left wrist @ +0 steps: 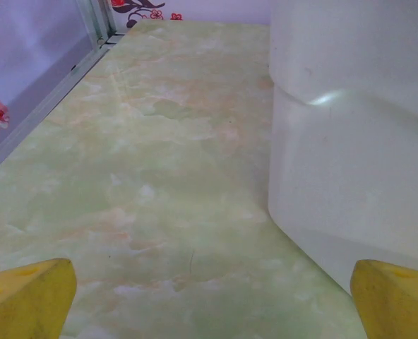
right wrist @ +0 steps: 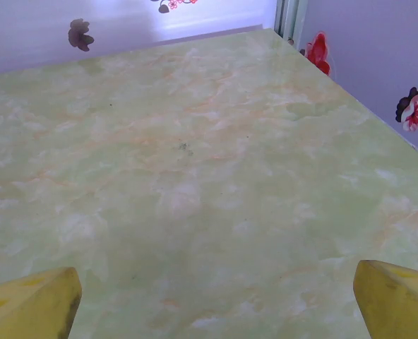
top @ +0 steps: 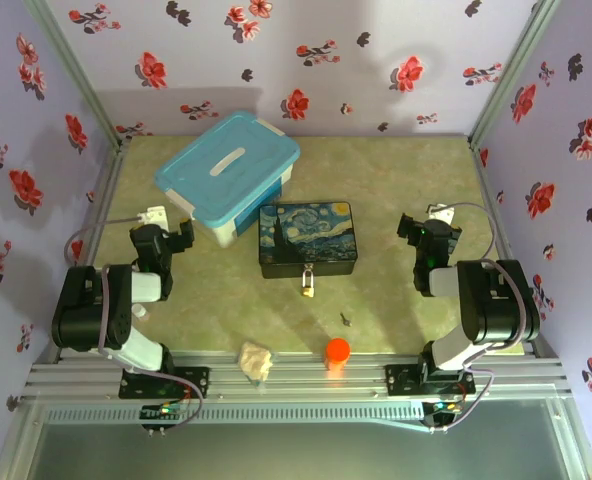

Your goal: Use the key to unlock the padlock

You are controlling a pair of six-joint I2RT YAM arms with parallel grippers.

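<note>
1. Padlock [top: 307, 283]: sits at the middle of the near face of the Starry Night box [top: 307, 238], against it. Cannot tell whether its shackle is latched through a clasp.
2. Left gripper [top: 181, 232]: at the left side of the table [top: 216, 310], jaws spread wide and holding nothing. In the left wrist view its yellow fingertips [left wrist: 25, 296] sit at the two bottom corners, with bare marbled surface between them.
3. Blue-lidded bin [top: 228, 172]: far left of centre, set at an angle, just beside the left gripper. Its pale wall [left wrist: 350, 141] rises along the right of the left wrist view.
4. Crumpled beige lump [top: 256, 361]: at the near table edge, left of centre.
5. Orange cap [top: 337, 350]: at the near edge, right of the lump.
6. Key [top: 346, 320]: flat on the table, between padlock and orange cap, apart from both.
7. Right gripper [top: 413, 228]: right of the box, well apart from padlock and key, jaws spread wide and empty. Its yellow fingertips [right wrist: 396, 300] frame bare table.
</note>
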